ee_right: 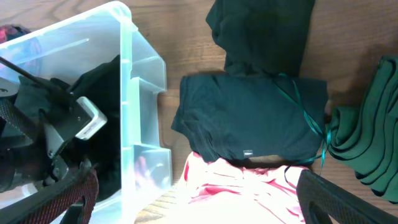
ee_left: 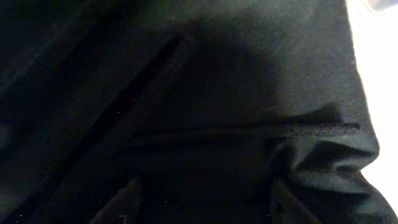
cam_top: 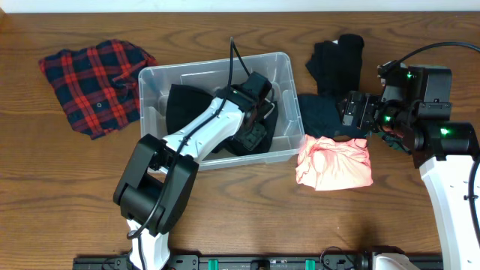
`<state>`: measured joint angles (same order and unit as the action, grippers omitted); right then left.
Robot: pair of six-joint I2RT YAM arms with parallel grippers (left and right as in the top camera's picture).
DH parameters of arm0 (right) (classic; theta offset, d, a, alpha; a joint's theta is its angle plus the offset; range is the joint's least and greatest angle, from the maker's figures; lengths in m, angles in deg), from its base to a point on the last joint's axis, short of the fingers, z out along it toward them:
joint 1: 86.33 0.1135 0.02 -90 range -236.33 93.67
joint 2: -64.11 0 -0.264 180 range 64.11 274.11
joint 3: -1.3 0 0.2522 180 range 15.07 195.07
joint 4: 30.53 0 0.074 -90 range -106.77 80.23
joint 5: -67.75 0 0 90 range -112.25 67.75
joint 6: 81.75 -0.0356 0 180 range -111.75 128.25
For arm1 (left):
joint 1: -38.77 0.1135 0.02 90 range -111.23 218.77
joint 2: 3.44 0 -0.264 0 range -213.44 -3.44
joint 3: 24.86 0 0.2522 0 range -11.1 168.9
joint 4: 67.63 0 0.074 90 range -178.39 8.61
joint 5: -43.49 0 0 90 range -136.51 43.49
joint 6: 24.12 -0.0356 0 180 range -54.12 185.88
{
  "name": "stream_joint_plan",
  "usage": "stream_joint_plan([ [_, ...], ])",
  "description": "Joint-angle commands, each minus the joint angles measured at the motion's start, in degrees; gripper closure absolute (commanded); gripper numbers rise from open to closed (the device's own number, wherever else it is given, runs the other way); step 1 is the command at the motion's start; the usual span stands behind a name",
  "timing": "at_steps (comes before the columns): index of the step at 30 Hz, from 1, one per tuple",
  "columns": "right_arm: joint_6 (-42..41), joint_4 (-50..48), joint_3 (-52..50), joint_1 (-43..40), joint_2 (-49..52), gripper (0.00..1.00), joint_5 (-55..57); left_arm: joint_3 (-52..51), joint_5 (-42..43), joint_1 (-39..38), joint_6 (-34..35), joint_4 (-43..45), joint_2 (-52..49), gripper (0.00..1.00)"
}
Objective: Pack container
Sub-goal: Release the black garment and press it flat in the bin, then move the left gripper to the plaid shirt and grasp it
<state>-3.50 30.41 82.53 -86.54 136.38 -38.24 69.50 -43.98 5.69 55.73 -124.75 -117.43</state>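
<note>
The clear container [cam_top: 152, 97] stands mid-table, and its wall also shows in the right wrist view [ee_right: 132, 93]. A black garment [cam_top: 184, 105] lies inside it. My left gripper [cam_top: 251, 133] is down in the container's right half. Its view is filled with black fabric [ee_left: 205, 93], and its fingers [ee_left: 205, 202] are spread apart, open against the cloth. My right gripper [cam_top: 354, 112] is open and empty, with its fingers [ee_right: 205, 208] spread above a dark folded garment [cam_top: 335, 163] [ee_right: 249, 186] to the right of the container.
A red plaid shirt [cam_top: 94, 82] lies left of the container. A black garment [cam_top: 337, 60] and a dark folded one [cam_top: 319, 112] [ee_right: 249, 118] lie to its right. A green folded garment [ee_right: 367, 143] lies at the far right of the right wrist view.
</note>
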Motion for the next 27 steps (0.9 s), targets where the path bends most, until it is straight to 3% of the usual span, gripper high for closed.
stream_joint_plan([
  [1,-0.63,0.07,0.90,-0.48,0.02,0.01,0.15,1.84,-4.74,0.35,0.63,-3.76,1.64,0.34],
  [6,-0.63,0.07,0.90,-0.48,0.02,0.01,0.15,3.41,-5.86,0.59,9.14,-6.14,12.57,0.26],
  [11,-0.63,0.07,0.90,-0.48,0.00,0.01,0.15,3.39,-16.72,4.37,21.42,-8.11,25.62,0.15],
  [17,-0.63,0.07,0.90,-0.48,0.02,0.01,0.15,3.39,-19.54,20.70,25.51,-10.88,35.85,0.08],
  [19,-0.63,0.07,0.90,-0.48,0.02,0.01,0.15,3.39,-16.09,29.35,25.16,-11.08,36.81,0.04],
  [24,-0.63,0.07,0.90,-0.48,0.00,0.01,0.15,3.37,4.04,52.19,17.25,-9.86,33.81,0.02],
  [27,-0.63,0.07,0.90,-0.48,0.02,0.01,0.15,3.37,13.79,62.75,17.00,-7.06,29.68,0.02],
])
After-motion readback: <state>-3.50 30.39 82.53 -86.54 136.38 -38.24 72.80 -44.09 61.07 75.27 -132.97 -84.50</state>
